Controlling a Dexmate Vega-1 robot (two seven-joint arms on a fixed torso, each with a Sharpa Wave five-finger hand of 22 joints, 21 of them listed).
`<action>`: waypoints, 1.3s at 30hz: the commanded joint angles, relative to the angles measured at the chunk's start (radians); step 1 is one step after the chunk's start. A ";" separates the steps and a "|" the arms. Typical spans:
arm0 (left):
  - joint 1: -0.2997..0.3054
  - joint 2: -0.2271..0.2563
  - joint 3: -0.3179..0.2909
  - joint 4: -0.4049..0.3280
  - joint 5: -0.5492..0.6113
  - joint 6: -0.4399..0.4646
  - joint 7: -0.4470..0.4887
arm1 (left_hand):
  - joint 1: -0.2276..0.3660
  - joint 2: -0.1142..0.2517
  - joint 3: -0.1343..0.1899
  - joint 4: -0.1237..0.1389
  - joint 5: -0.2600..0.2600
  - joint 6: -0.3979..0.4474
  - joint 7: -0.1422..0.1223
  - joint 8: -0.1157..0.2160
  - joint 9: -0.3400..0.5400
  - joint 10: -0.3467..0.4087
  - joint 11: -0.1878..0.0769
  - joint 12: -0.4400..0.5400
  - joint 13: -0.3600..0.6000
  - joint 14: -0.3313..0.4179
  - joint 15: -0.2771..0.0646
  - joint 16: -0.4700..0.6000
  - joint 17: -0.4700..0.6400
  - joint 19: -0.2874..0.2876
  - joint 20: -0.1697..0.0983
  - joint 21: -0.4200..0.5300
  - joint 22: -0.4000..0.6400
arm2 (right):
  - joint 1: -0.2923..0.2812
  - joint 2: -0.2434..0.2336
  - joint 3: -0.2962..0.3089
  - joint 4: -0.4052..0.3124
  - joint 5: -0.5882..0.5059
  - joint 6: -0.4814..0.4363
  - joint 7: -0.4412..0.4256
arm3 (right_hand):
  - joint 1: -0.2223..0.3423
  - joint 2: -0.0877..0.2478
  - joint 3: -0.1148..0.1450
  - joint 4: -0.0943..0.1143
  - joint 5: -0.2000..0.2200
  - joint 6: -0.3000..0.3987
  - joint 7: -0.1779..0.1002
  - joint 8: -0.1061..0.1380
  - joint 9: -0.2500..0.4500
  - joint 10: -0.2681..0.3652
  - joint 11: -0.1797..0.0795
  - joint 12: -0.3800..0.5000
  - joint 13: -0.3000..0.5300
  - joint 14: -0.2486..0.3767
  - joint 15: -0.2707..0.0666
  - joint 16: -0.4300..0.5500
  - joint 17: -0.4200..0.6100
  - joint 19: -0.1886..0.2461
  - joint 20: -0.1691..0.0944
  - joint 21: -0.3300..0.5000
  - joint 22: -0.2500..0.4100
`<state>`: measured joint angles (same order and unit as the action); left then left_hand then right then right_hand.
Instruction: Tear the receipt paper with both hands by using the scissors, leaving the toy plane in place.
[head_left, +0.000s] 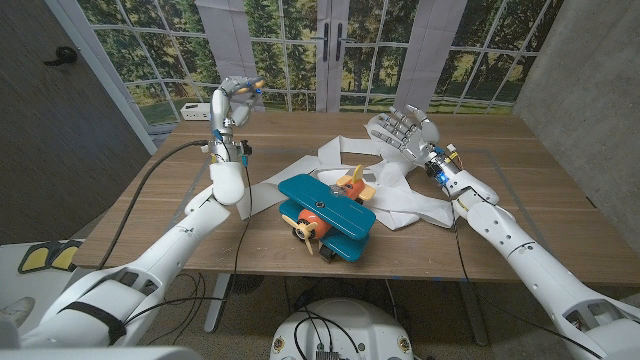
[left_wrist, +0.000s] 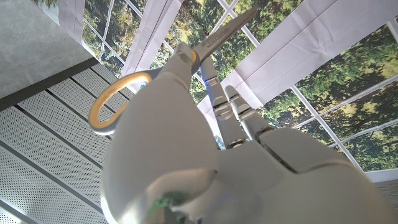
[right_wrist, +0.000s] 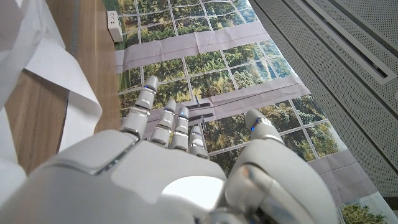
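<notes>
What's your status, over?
Left hand raised, holding scissors. Right hand open above receipt paper. Toy plane sits at the edge of the paper.

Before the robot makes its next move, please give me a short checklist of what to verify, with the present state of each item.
1. Scissors held by the left hand: ok, the yellow handle and the blades show above the fingers, raised off the table.
2. Blades open or closed: cannot tell, only a narrow tip shows.
3. Right hand holding the receipt paper: not ok, it is raised with fingers apart and holds nothing.
4. Paper within reach: ok, the white strip lies loose on the table below and beside the right hand.
5. Toy plane left alone: ok, it sits at the near edge and neither hand touches it.
6. Plane resting on the paper: cannot tell.
</notes>
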<state>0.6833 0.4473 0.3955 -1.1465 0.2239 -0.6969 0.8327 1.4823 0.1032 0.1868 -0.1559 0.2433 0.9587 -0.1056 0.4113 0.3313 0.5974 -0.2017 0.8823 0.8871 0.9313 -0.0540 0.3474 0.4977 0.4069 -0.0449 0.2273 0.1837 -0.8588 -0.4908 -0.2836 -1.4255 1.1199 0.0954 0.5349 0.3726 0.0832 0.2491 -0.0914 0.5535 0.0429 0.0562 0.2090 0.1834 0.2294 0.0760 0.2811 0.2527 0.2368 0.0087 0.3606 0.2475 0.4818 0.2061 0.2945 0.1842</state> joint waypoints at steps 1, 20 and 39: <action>-0.034 -0.018 0.012 0.052 0.024 -0.039 0.034 | 0.001 0.016 -0.001 0.000 0.004 -0.007 -0.001 -0.006 0.006 0.004 -0.002 -0.006 0.003 0.086 -0.188 -0.003 0.004 -0.003 -0.008 -0.002 0.004 | 0.022 -0.021 0.004 -0.008 0.111 -0.176 0.119 | -0.002 0.014 -0.003 -0.001 -0.032 0.035 0.011 0.014 0.006 0.039 -0.003 0.015 0.014 0.066 -0.025 0.032 0.015 0.085 -0.005 0.026 0.004; -0.087 -0.032 0.035 0.147 0.025 -0.104 0.048 | 0.001 0.019 -0.001 0.000 0.001 -0.011 -0.002 -0.010 0.006 -0.001 -0.002 -0.012 0.008 0.085 -0.188 -0.009 0.006 -0.007 -0.009 -0.003 0.004 | 0.034 -0.015 -0.010 -0.030 0.158 -0.294 0.175 | -0.022 0.041 0.013 -0.004 -0.116 0.080 0.033 0.007 0.005 0.169 -0.005 0.057 0.052 0.287 -0.092 0.147 0.078 0.263 -0.089 0.073 0.004; -0.163 -0.033 0.101 0.262 0.150 -0.159 0.188 | 0.004 0.023 0.001 0.000 0.000 -0.017 -0.002 -0.013 0.009 -0.005 -0.002 -0.016 0.013 0.083 -0.188 -0.014 0.008 -0.011 -0.009 -0.003 0.004 | 0.018 -0.016 -0.026 -0.077 0.193 -0.371 0.152 | -0.035 0.028 0.019 -0.007 -0.139 0.071 0.029 -0.002 0.005 0.151 -0.005 0.046 0.068 0.252 -0.073 0.128 0.089 0.251 -0.090 0.064 0.006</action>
<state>0.5694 0.4174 0.4550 -0.9629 0.3166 -0.8142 0.9517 1.4806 0.1180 0.1866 -0.1561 0.2377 0.9459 -0.1069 0.3965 0.3369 0.5934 -0.2051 0.8656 0.8966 0.9312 -0.0541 0.3357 0.5034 0.3976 -0.0467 0.2273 0.1836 -0.8314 -0.5128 -0.2976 -1.4808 1.2949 -0.2378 0.6952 0.3421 0.1132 0.2590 -0.1014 0.4177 0.1123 0.0855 0.2069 0.1859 0.3801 0.0752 0.3281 0.3183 0.4907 -0.0466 0.4878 0.3321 0.7357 0.1181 0.3600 0.1888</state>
